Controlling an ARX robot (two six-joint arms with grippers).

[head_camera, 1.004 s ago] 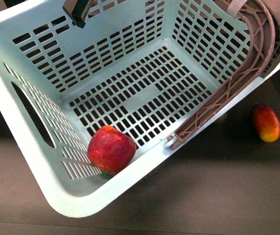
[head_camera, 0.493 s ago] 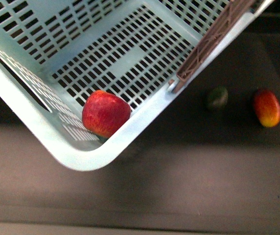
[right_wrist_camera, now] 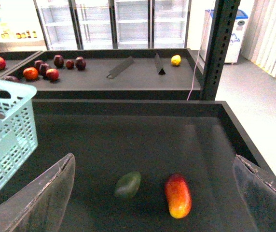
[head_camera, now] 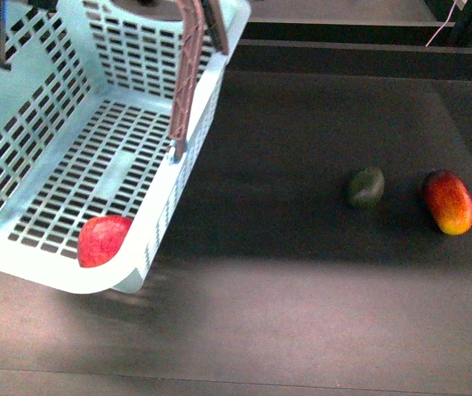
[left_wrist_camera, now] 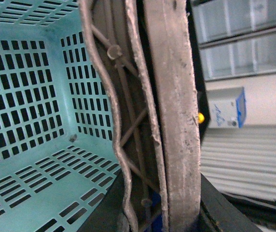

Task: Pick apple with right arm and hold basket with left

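The dark table [head_camera: 302,313] fills most of the front view. My basket [head_camera: 46,91] takes the upper left of that frame, tilted so its near corner dips toward the lower left. My left claw [left_wrist_camera: 147,159] is clamped on the basket's lattice handle [head_camera: 188,74]. In the left wrist view the handle's worn grey-brown rim runs down to my dark fingers, with the slotted mint walls right beside it.

My right claw [right_wrist_camera: 152,200] is spread wide and holds nothing. The front view does not show it at all.

What matters now is where the apple [head_camera: 104,241] lies from that empty claw. It sits inside the basket, tucked into the low corner against the wall, at the lower left of the front view. It is the only thing I can see in there.

The right wrist camera looks instead at two loose fruits on the table. An elongated red-and-yellow fruit [head_camera: 448,202] lies at centre right of the front view, with a small dark green fruit [head_camera: 366,186] just to its left. Both lie well apart from the basket.

With the apple in the basket and the handle gripped, I judge the task nearly done.
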